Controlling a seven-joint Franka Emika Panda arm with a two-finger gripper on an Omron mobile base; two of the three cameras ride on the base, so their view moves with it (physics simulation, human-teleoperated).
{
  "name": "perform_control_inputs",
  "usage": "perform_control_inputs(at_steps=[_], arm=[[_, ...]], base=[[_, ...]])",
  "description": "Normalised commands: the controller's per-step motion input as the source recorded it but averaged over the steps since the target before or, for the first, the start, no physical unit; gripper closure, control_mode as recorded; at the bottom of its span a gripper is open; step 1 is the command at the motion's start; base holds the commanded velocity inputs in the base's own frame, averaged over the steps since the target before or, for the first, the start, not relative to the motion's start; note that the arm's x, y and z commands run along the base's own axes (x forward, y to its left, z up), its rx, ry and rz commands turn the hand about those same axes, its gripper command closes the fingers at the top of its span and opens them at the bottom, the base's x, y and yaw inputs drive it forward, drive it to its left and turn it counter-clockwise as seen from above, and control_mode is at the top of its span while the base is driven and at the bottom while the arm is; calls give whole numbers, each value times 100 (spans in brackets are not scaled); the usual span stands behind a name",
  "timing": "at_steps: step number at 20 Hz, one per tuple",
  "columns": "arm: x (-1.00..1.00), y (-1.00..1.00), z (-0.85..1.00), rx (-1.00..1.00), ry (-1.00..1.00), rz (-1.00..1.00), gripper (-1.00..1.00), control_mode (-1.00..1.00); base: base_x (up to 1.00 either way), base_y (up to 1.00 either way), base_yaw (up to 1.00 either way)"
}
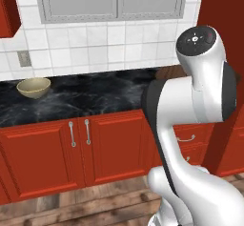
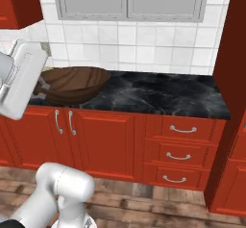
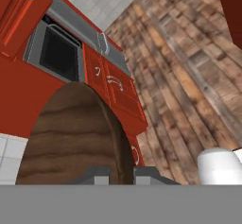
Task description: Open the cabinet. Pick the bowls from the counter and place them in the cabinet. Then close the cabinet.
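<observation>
The pincer (image 3: 122, 173) is pinching the rim of the brown bowl (image 3: 71, 138), with 1 finger on each side of its thin wall. The robot holds the brown bowl up in the air, near the middle of the counter (image 2: 158, 95). The grip is only on the edge, so the bowl could slip and fall, or bump the counter if the arm swings too low. The hand view looks tipped, so the bowl may be tilted too. The yellow bowl (image 1: 33, 87) sits on the counter near its left end, close to the back wall. Both bowls look empty.
</observation>
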Motion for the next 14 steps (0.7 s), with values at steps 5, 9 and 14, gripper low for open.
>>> perform_control_inputs(at_steps=[5,9,14], arm=[[0,0,0,0,0,0,100,100],[0,0,0,0,0,0,100,100],[0,0,0,0,0,0,100,100]], base=[[-100,-100,0],[-100,-59,0],[-100,-37,0]])
